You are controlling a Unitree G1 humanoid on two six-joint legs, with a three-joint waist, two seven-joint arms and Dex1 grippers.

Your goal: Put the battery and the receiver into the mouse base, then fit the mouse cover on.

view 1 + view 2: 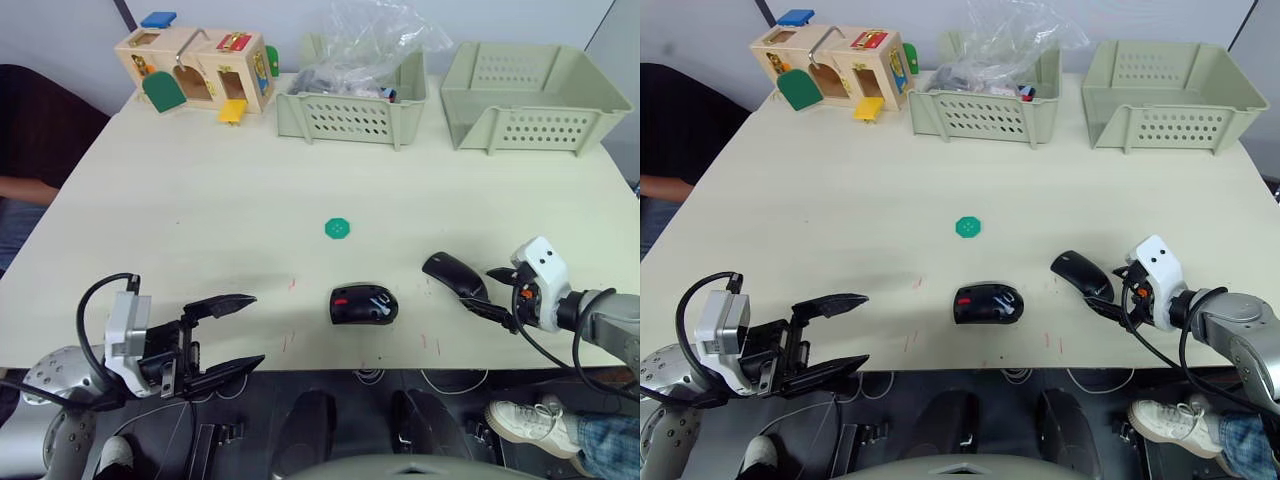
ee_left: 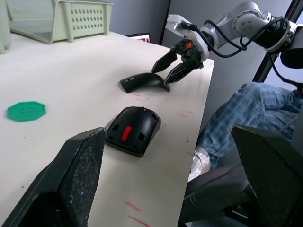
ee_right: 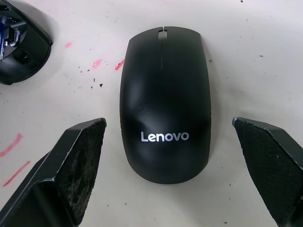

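pretty plain room: cream table [image 1: 200, 220] scuffed with red marks near its front edge, pale grey wall [image 1: 60, 30] behind it, dark floor [image 1: 260, 420] below, soft even lighting all over

Lab, test table [image 1: 200, 220], sorting bins [image 1: 520, 100]

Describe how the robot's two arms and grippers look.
Each gripper, left gripper and right gripper, has two black, tapering fingers with rough, textured pads. A white boxy module sits at each wrist, the right one marked with small dark dots and a red-orange spot beside it. Black cables loop around both wrists. The arm links are grey metal.
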